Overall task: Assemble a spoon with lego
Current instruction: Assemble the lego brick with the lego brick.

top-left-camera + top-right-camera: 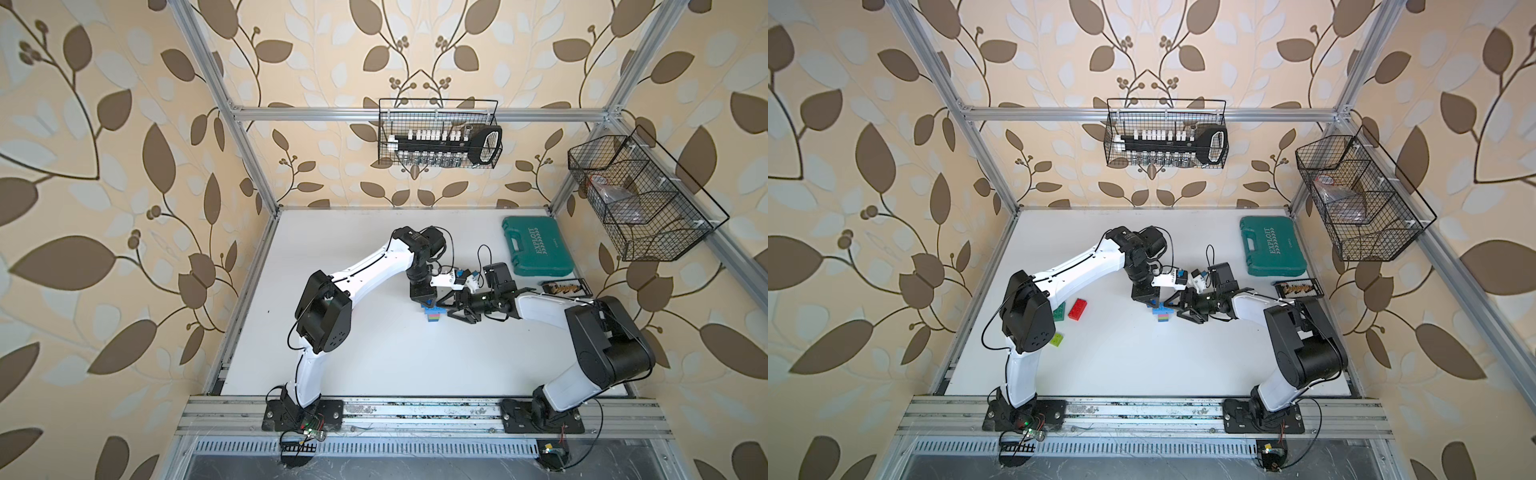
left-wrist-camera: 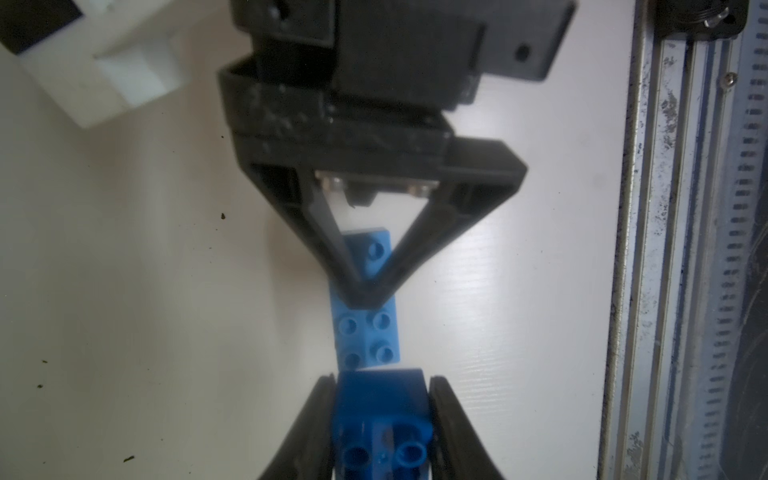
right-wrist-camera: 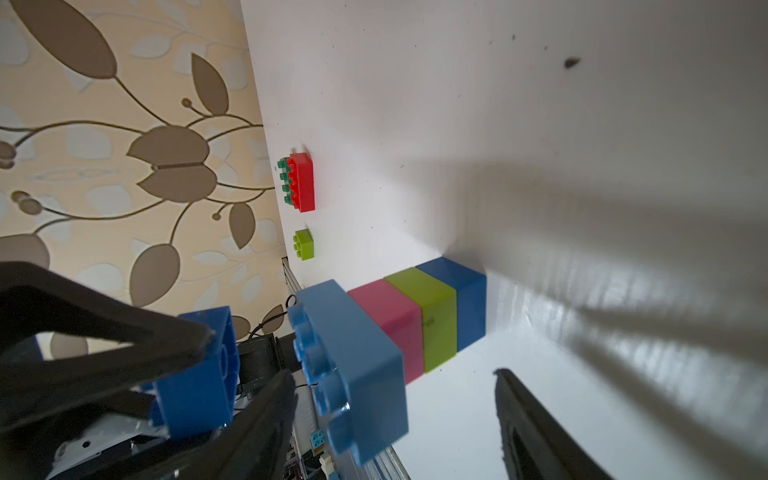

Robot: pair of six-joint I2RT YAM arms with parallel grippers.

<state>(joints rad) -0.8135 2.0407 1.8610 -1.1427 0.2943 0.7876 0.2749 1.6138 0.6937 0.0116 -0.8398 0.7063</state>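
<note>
Spoon (image 3: 390, 332) stands upright, blue stem end down, studs up.

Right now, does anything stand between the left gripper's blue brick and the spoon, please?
Yes: the right gripper is over the middle of the light blue brick of the spoon; the studs nearest the held blue brick are uncovered.

Spoon (image 3: 386, 324) light blue, pink, lime, blue; blue brick (image 2: 382, 415); red brick (image 3: 303, 183); green brick (image 3: 284, 181); lime brick (image 3: 304, 245); teal case (image 1: 537, 246).
</note>
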